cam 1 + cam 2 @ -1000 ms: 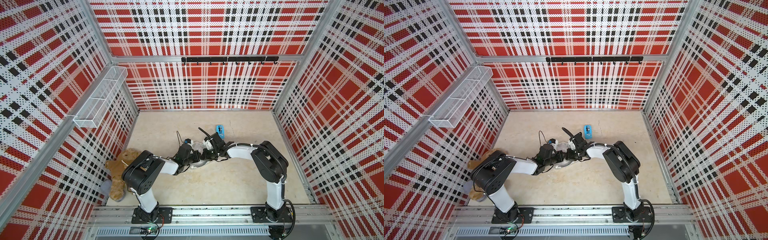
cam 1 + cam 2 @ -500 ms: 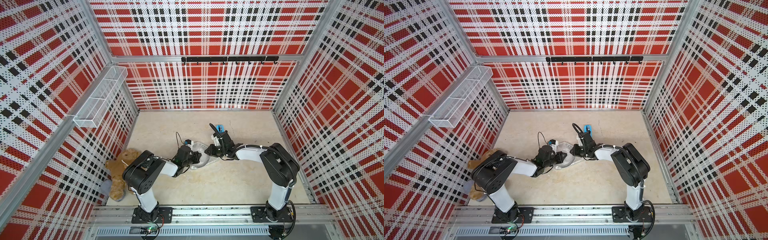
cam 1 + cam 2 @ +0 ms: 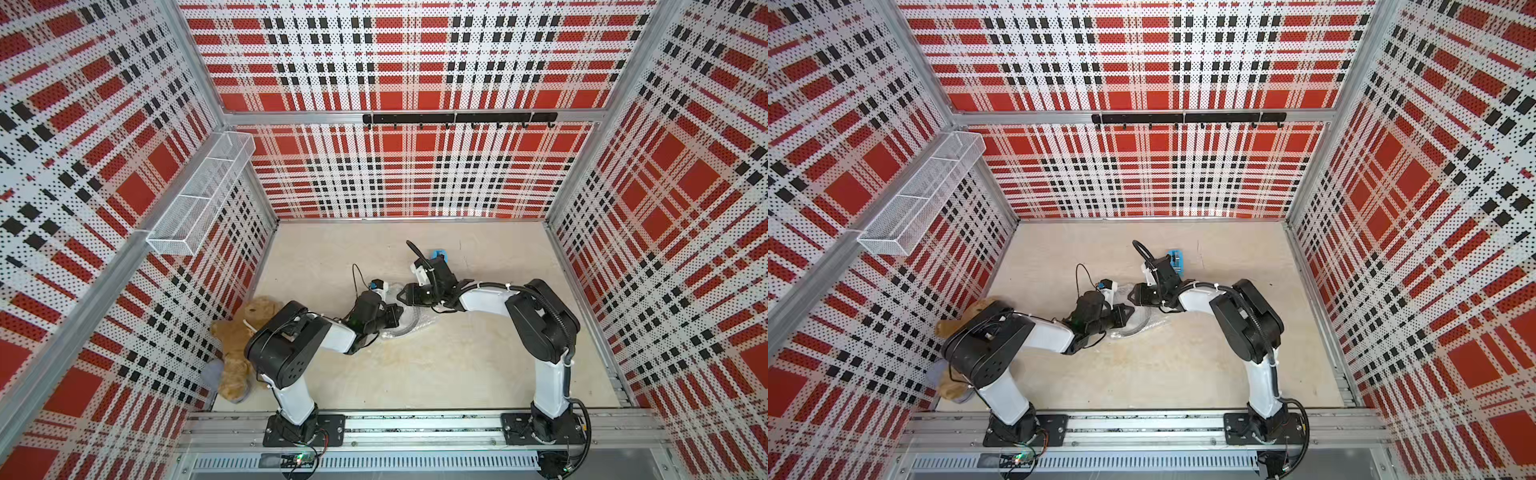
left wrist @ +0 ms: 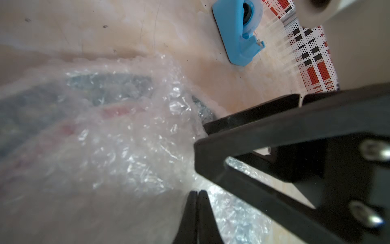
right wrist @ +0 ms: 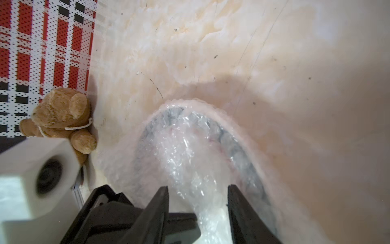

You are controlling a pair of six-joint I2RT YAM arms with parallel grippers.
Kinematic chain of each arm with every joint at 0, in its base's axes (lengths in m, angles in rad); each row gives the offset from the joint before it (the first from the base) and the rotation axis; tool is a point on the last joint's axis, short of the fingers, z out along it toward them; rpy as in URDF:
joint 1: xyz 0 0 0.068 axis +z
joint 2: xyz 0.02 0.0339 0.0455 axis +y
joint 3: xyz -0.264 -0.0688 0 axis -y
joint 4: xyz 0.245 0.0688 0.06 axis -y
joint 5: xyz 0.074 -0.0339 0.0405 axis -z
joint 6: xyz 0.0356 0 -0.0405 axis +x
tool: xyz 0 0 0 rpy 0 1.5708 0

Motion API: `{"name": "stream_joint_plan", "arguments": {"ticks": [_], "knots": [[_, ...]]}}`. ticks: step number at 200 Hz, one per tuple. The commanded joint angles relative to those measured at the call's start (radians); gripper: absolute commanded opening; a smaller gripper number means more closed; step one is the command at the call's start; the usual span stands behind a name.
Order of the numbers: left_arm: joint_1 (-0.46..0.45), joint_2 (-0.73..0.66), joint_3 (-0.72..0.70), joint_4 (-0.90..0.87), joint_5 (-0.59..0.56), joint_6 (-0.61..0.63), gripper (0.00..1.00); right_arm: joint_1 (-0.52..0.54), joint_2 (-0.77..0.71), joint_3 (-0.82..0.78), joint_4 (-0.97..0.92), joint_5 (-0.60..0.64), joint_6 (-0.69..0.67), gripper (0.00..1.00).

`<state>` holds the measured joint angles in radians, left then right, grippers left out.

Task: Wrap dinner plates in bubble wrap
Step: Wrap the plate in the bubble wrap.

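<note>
Right tool point(image 5: 198, 187) has opened over bubble wrap point(image 5: 181, 152); only left wrist shows left tool point(image 4: 197, 193) closed.

We can read no text, label or number anywhere. The rim of the plate point(image 5: 239, 153) shows only as a blur through the bubble wrap point(image 5: 181, 156).

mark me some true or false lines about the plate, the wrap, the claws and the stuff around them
1. The bubble wrap covers the plate. True.
2. The right claw is shut. False: its jaws stand apart, with wrap bunched between them.
3. The left claw is shut. True.
4. The tape dispenser sits on the plate. False: it lies on the table, apart from the wrap.
5. The teddy bear lies by the wall. True.
</note>
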<state>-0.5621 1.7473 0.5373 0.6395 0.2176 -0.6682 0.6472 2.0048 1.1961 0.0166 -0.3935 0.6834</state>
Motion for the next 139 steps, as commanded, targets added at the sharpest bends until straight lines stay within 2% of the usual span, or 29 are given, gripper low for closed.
{"name": "stream_joint_plan", "arguments": {"ticks": [1,13,38,72,82,95,112,128,139], "knots": [[-0.014,0.011,-0.030,-0.075,0.021,0.020,0.00,0.018,0.035,0.034,-0.066,-0.026,-0.052,0.47],[-0.018,0.006,-0.028,-0.072,0.020,0.028,0.01,0.022,0.044,0.043,-0.071,-0.044,-0.056,0.41],[-0.028,-0.005,-0.025,-0.063,0.020,0.056,0.13,0.022,0.061,0.054,-0.102,-0.054,-0.057,0.30],[-0.031,-0.021,-0.021,-0.043,0.060,0.056,0.17,0.018,0.040,0.024,-0.097,-0.031,-0.053,0.00],[-0.030,-0.053,-0.030,-0.022,0.096,0.042,0.25,0.013,0.034,0.011,-0.087,-0.033,-0.046,0.00],[-0.029,-0.121,-0.050,0.013,0.123,0.019,0.40,0.007,0.027,-0.006,-0.076,-0.038,-0.042,0.00],[-0.017,-0.216,-0.070,0.020,0.129,-0.004,0.53,0.003,0.017,-0.027,-0.063,-0.039,-0.043,0.00],[0.010,-0.289,-0.094,0.020,0.108,-0.037,0.58,0.002,0.009,-0.045,-0.055,-0.043,-0.046,0.00],[0.028,-0.317,-0.102,-0.004,0.049,-0.066,0.60,0.002,0.005,-0.055,-0.046,-0.047,-0.046,0.00]]}}
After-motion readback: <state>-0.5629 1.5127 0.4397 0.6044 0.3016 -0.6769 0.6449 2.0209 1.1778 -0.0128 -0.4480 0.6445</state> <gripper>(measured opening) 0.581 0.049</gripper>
